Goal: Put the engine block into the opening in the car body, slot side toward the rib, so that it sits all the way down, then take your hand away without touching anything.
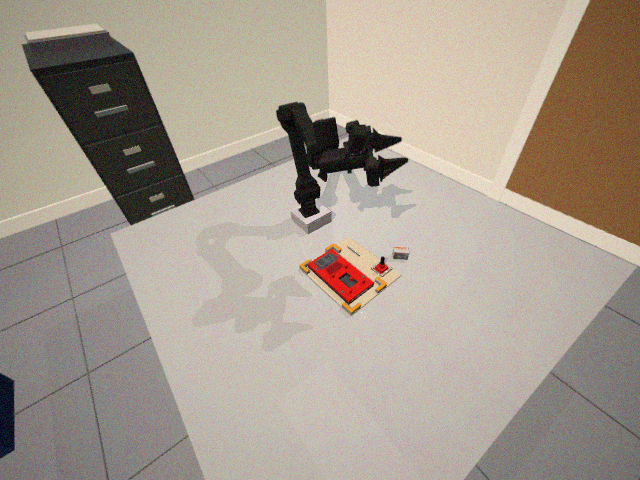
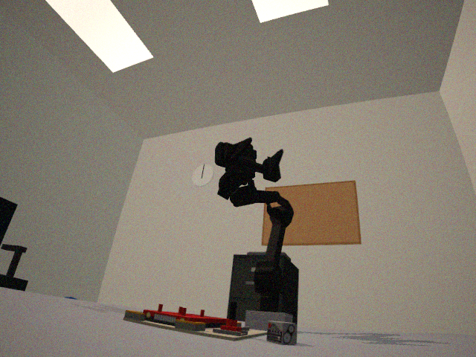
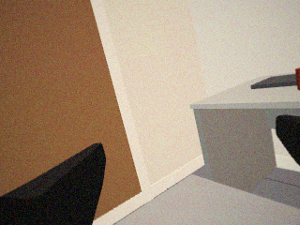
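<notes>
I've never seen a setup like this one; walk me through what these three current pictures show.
A single black jointed arm stands on a pale base block on a table. The top view looks down on it; the exterior view looks up from near table height; the wrist view looks out past the fingers, toward the room. On the table, a board carries the red car body and a red piece with a black knob. A small printed block sits beside the board. The open end effector holds nothing.
</notes>
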`<state>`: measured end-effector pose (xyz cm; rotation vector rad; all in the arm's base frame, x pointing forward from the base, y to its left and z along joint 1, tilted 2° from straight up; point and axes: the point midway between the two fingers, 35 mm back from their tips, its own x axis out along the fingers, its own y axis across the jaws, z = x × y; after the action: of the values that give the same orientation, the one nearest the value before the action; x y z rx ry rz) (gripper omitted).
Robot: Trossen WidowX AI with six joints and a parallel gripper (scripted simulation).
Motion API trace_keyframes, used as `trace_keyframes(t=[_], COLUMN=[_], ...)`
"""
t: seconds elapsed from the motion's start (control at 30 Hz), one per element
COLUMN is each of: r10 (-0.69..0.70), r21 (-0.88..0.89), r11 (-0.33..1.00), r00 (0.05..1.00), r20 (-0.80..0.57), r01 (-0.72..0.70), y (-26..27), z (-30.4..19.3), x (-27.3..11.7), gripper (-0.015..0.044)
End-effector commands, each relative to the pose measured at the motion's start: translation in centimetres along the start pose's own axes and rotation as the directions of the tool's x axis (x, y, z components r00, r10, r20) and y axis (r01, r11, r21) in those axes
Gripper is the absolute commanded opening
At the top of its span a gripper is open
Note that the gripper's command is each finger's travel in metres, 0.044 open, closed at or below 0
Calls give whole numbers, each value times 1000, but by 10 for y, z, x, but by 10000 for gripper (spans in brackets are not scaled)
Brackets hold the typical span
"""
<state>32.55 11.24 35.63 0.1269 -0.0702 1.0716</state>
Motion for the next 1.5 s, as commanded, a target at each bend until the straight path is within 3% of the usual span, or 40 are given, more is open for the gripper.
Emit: trace_keyframes(t=[0.0, 0.33, 0.77, 1.1, 1.47], r10=[-41, -124, -188, -190, -160], r21=[132, 416, 648, 675, 540], r11=[990, 893, 645, 415, 181], r00=[999, 982, 906, 784, 566], r20=[-27, -144, -380, -591, -809], r01=[45, 174, 405, 610, 822], y=[-13, -40, -57, -55, -43], z=[-6, -34, -87, -136, -188], x=[12, 41, 72, 85, 83], gripper=[440, 440, 440, 440, 440])
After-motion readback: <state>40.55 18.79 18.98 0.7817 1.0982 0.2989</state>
